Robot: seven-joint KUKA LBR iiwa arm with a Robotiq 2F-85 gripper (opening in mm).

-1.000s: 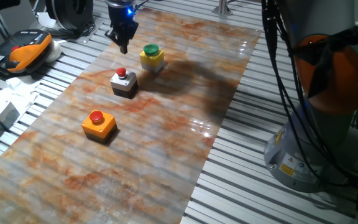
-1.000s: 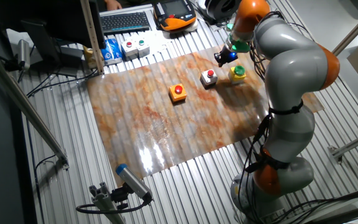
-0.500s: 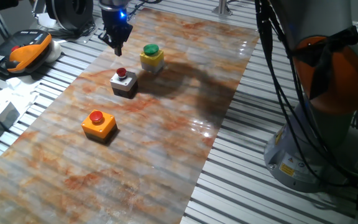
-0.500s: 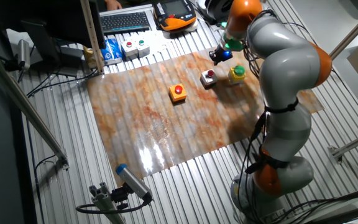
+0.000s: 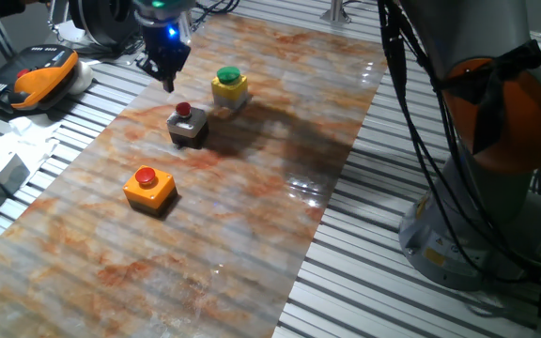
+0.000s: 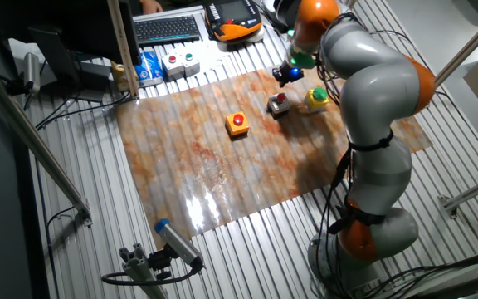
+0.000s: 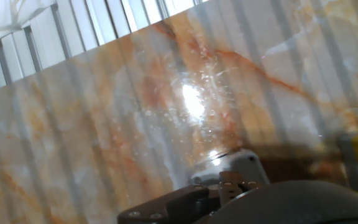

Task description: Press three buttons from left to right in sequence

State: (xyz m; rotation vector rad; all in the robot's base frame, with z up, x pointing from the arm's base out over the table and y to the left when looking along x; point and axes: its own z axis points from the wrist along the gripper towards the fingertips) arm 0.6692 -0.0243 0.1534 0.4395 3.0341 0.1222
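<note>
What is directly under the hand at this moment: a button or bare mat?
Bare marbled mat, near its edge. The hand hangs beside the grey button box, not over its red cap. In the hand view that box sits at the lower edge, partly covered by the hand's own body.

We see our arm's rounded silver-grey segments (image 6: 380,79) joined by orange rings (image 6: 314,12), black cables (image 5: 421,103) trailing alongside, and a dark hand (image 5: 165,68) carrying a blue-green light.

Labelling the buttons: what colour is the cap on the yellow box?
Green cap on the yellow box; clearest in one fixed view.
</note>
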